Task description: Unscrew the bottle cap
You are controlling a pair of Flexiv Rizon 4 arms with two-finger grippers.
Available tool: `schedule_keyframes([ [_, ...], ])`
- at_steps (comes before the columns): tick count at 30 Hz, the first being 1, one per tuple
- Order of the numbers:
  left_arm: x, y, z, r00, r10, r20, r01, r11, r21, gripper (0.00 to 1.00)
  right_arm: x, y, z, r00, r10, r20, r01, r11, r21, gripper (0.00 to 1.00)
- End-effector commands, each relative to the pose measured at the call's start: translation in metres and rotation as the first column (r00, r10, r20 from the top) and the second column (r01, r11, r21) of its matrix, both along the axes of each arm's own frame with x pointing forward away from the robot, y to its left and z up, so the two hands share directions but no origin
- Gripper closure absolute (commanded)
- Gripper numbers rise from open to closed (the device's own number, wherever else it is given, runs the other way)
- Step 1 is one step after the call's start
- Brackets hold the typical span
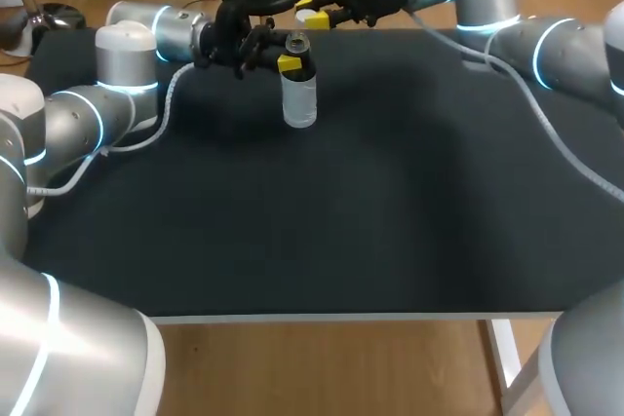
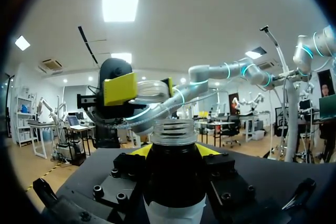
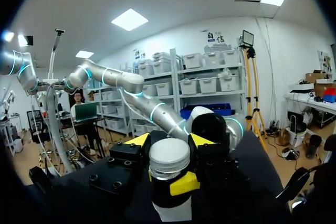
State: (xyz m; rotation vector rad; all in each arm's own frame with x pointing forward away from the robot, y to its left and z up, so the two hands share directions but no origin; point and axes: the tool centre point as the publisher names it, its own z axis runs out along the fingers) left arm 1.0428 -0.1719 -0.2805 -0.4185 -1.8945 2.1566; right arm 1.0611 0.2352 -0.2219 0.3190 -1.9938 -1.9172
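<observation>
The bottle (image 1: 299, 99) is seen upright near the far edge of the tabletop (image 1: 341, 202), with its threaded mouth left bare. It is clamped at the neck by the left end effector (image 1: 292, 61). The white cap (image 3: 169, 158) is gripped between the fingers of the right end effector (image 1: 314, 18) and is held apart from the bottle's mouth.

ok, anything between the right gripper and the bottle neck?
Nothing visible. The right gripper holds the cap, already off, apart from the bottle, whose threaded neck is bare. The left gripper clamps it below the threads.
</observation>
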Motion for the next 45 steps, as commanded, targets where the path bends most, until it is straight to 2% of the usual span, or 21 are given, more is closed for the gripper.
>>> schedule_keyframes([
  [1,0.007,0.000,-0.002,1.000,-0.016,0.000,0.016,1.000,-0.005,1.00,0.019,-0.032,-0.009,0.872,0.488,-0.026,-0.487,0.872,0.047,1.00],
  [8,0.007,0.000,-0.002,1.000,-0.016,0.000,0.016,1.000,-0.005,1.00,0.038,-0.102,-0.042,0.959,0.273,-0.075,-0.275,0.961,-0.024,1.00],
  [11,0.007,0.000,-0.002,1.000,-0.016,0.000,0.016,1.000,-0.005,1.00,0.043,-0.124,-0.061,0.983,0.164,-0.077,-0.169,0.984,-0.058,1.00],
  [14,0.007,0.000,-0.002,1.000,-0.016,0.000,0.016,1.000,-0.005,1.00,0.045,-0.144,-0.081,0.993,0.073,-0.091,-0.080,0.994,-0.072,1.00],
  [19,0.007,0.000,-0.002,1.000,-0.016,0.000,0.016,1.000,-0.005,1.00,0.050,-0.168,-0.116,0.990,-0.077,-0.115,0.066,0.992,-0.103,1.00],
  [25,0.007,0.000,-0.002,1.000,-0.016,0.000,0.016,1.000,-0.005,1.00,0.053,-0.190,-0.153,0.967,-0.224,-0.121,0.202,0.965,-0.169,1.00],
  [28,0.007,0.000,-0.002,1.000,-0.016,0.000,0.016,1.000,-0.005,1.00,0.057,-0.195,-0.164,0.954,-0.277,-0.116,0.253,0.949,-0.188,1.00],
  [34,0.007,0.000,-0.002,1.000,-0.016,0.000,0.016,1.000,-0.005,1.00,0.057,-0.201,-0.171,0.943,-0.316,-0.108,0.289,0.934,-0.209,1.00],
  [35,0.007,0.000,-0.002,1.000,-0.016,0.000,0.016,1.000,-0.005,1.00,0.058,-0.202,-0.171,0.942,-0.317,-0.109,0.289,0.933,-0.212,0.97],
  [36,0.007,0.000,-0.002,1.000,-0.016,0.000,0.016,1.000,-0.005,1.00,0.058,-0.202,-0.171,0.941,-0.321,-0.108,0.293,0.931,-0.218,0.65],
  [37,0.007,0.000,-0.002,1.000,-0.016,0.000,0.016,1.000,-0.005,1.00,0.058,-0.204,-0.171,0.935,-0.338,-0.104,0.309,0.923,-0.228,0.00],
  [44,0.007,0.000,-0.002,1.000,-0.016,0.000,0.016,1.000,-0.005,1.00,0.061,-0.210,-0.166,0.903,-0.412,-0.119,0.376,0.894,-0.244,0.00],
  [45,0.007,0.000,-0.002,1.000,-0.016,0.000,0.016,1.000,-0.005,1.00,0.061,-0.212,-0.163,0.891,-0.434,-0.133,0.396,0.886,-0.242,0.00],
])
